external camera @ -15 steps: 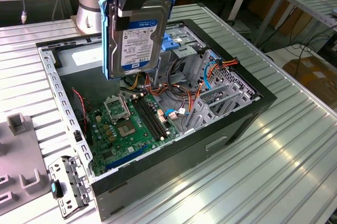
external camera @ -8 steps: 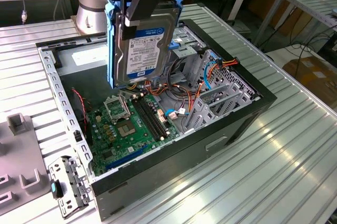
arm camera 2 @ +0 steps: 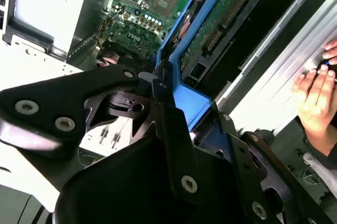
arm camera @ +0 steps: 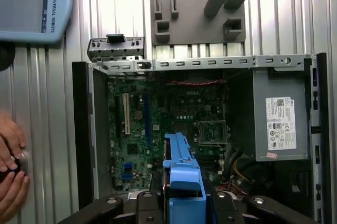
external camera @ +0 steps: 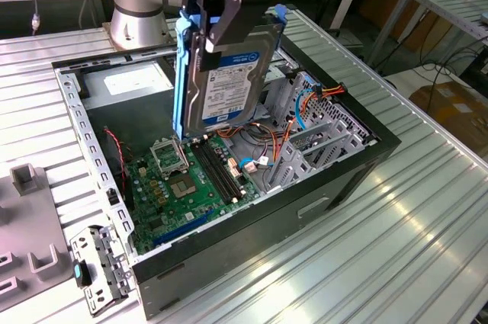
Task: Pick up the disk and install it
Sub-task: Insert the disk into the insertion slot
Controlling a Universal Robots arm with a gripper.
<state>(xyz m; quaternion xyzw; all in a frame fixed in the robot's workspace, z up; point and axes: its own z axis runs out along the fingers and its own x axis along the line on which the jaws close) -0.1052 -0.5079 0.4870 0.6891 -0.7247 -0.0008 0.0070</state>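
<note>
Low and off to the exterior view's left of the claw, a grey holder plate and a metal bracket lie on the table. Beneath the claw sits the open computer case with its green circuit board. The claw is pinching the disk by its top end, so it hangs upright under the fingers, over the board. A person's hand rests on the table beside the case.
</note>
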